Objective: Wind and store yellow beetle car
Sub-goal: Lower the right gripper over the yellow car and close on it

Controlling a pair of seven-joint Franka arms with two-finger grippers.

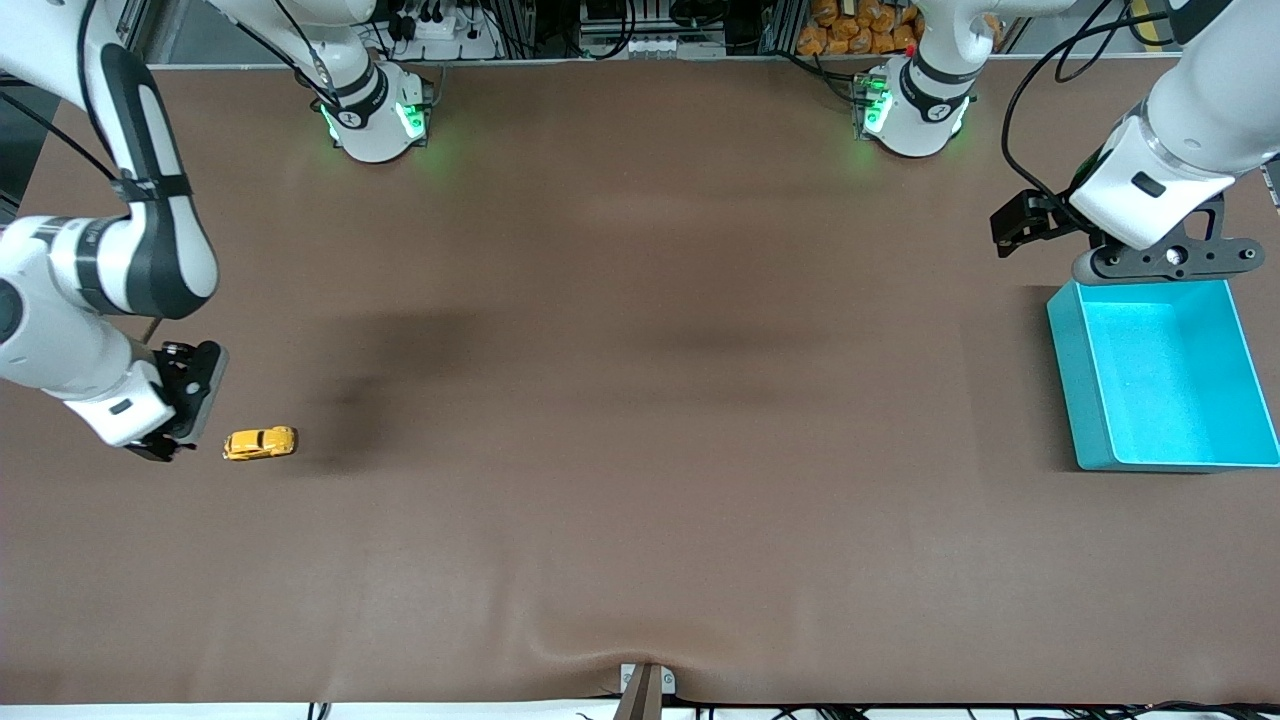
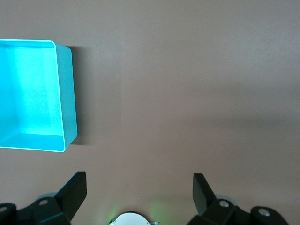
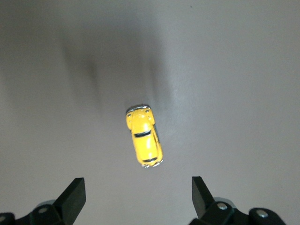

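Car [image 1: 260, 443]: on table [image 1: 640, 400], right arm's end, beside right gripper [image 1: 170, 440]. Bin [image 1: 1160, 375]: left arm's end, well apart from car; left gripper [image 1: 1020, 225] just beside its rim.

A wide table covered in matte brown cloth [image 1: 640, 420] carries two things, well apart. A tiny orange-yellow beetle-shaped toy car [image 1: 260, 443] stands toward the right arm's end. An open turquoise plastic bin [image 1: 1100, 420] sits toward the left arm's end.

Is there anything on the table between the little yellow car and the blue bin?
No. In the front view only bare brown table lies between the car and the bin.
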